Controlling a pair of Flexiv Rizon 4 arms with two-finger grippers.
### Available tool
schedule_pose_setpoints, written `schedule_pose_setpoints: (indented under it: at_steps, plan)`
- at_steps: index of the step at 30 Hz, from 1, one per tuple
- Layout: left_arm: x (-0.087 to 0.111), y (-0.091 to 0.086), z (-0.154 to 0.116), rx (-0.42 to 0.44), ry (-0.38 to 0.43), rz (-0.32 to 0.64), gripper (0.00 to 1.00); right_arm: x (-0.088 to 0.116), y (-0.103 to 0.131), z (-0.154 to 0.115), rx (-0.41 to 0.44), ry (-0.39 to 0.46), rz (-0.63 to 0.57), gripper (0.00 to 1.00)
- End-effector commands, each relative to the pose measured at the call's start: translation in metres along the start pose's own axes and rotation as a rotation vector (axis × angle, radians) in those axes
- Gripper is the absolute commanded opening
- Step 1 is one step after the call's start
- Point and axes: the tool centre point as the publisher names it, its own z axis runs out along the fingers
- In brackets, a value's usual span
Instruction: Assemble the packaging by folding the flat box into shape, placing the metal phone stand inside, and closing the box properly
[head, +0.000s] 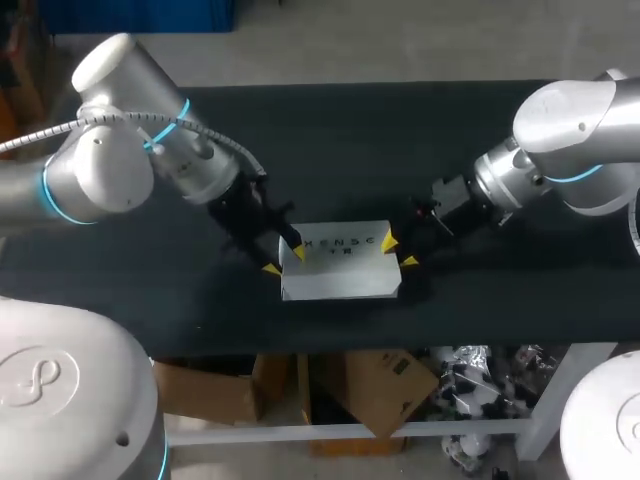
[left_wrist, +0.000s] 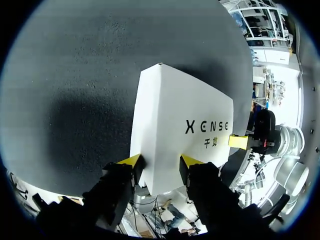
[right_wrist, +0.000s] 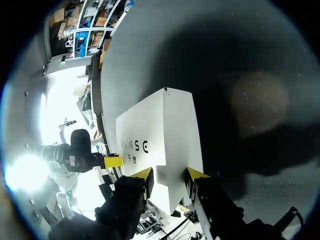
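Observation:
A white box (head: 340, 265) with dark print on its top face is folded into shape at the middle of the black table (head: 350, 130). My left gripper (head: 285, 259) is at its left end, and in the left wrist view (left_wrist: 160, 161) both yellow tips press that end of the box (left_wrist: 185, 110) from two sides. My right gripper (head: 399, 251) holds the opposite end the same way (right_wrist: 169, 174), with the box (right_wrist: 160, 125) stretching out ahead of it. My arms cast wide shadows on the table beside the box. Its inside is hidden.
Black tabletop surrounds the box on all sides, with more room behind it than in front. The table's front edge (head: 330, 335) runs a short way in front of the box.

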Motion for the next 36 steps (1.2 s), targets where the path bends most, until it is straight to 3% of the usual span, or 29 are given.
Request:
schedule_pose_setpoints:
  at_steps: [1,36]
  plan:
    - [0.005,0.005,0.0,0.01,-0.001,-0.002,0.48,0.003,-0.002,0.001,-0.001,0.004,-0.001,0.43]
    - [0.003,0.003,-0.001,-0.005,-0.032,0.009,0.5,-0.002,-0.003,-0.003,0.0,-0.013,0.001,0.44]
